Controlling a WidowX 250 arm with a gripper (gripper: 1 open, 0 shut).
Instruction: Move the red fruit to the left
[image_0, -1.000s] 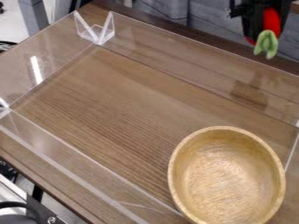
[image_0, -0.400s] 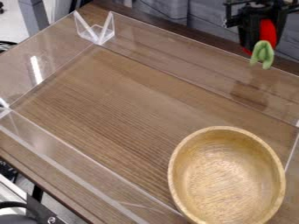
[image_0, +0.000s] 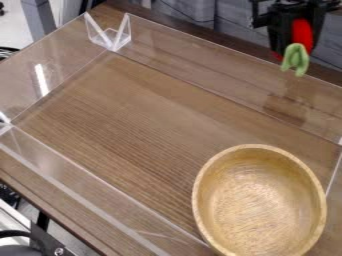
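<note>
The red fruit (image_0: 299, 42) hangs in the upper right of the frame, well above the table (image_0: 147, 120), with its red body uppermost and its green leafy cap pointing down and slightly to the right. Its upper part is caught between the dark fingers of the hand (image_0: 299, 22), which comes in from the top edge and is closed on the fruit. The fruit touches nothing else; the wood beneath it is bare, and a faint reflection shows on the clear wall nearby.

The table has a brown wood-grain top, and a low clear acrylic barrier (image_0: 60, 70) runs round it, its edges catching the light along the left side and across the back. A small clear bracket (image_0: 110, 34) stands at the upper left corner of that barrier.

A round wooden bowl (image_0: 259, 202), light in colour and empty, sits on the table at the lower right of the frame, well apart from the fruit and far larger than it.
</note>
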